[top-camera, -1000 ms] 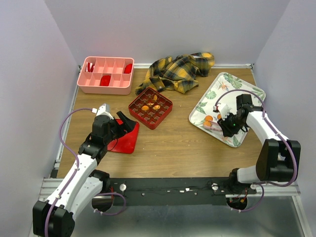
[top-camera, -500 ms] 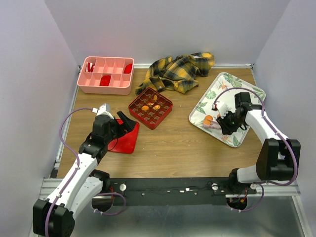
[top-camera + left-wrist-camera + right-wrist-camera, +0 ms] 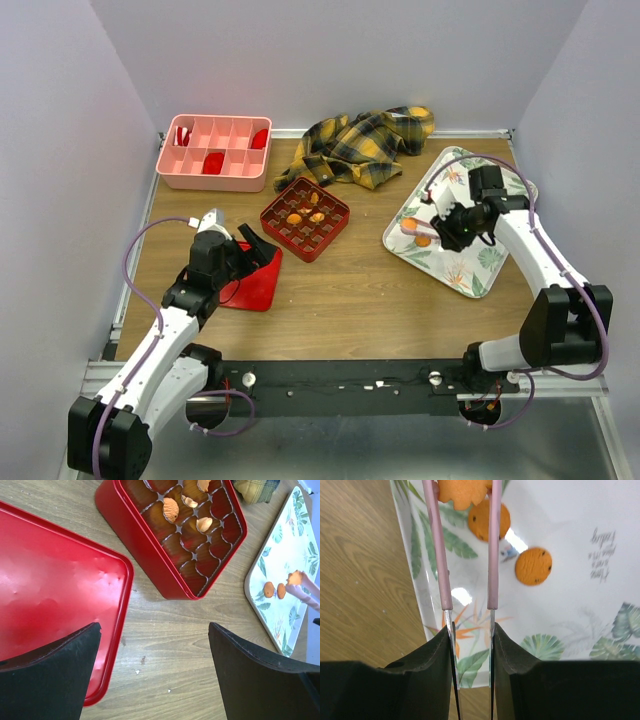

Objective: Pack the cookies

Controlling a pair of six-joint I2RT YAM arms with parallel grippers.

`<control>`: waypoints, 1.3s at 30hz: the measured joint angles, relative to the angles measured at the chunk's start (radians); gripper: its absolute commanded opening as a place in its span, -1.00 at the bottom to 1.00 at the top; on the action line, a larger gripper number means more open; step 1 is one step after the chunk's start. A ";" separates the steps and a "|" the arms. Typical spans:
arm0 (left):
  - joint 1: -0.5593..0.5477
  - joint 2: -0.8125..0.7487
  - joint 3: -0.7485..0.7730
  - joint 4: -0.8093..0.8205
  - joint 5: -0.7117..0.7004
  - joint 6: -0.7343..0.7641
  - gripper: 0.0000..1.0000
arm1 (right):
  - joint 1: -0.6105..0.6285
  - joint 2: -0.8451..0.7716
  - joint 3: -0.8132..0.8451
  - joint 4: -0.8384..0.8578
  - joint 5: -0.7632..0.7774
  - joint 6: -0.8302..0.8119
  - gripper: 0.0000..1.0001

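One cookie (image 3: 465, 492) pinched between right fingers (image 3: 434, 545) over tray (image 3: 580, 610), left fingers (image 3: 50, 680) spread, empty.

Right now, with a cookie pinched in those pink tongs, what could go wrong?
The pink tongs in the right gripper pinch the cookie only by its edges, so it may slip or crack in transit. The red box has small cells, some already filled, so a drop could hit a divider. The open left gripper hovers near that box and might crowd the approach.
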 measured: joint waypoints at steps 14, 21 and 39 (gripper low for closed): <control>0.000 -0.003 0.000 -0.001 0.000 0.000 0.97 | 0.352 0.299 0.383 0.017 -0.029 0.106 -0.52; 0.000 -0.021 0.000 -0.008 -0.001 0.000 0.97 | 0.416 0.444 0.555 0.024 -0.027 0.138 -0.50; 0.000 -0.016 0.001 -0.019 -0.001 0.000 0.97 | 0.426 0.575 0.626 0.025 0.024 0.143 -0.24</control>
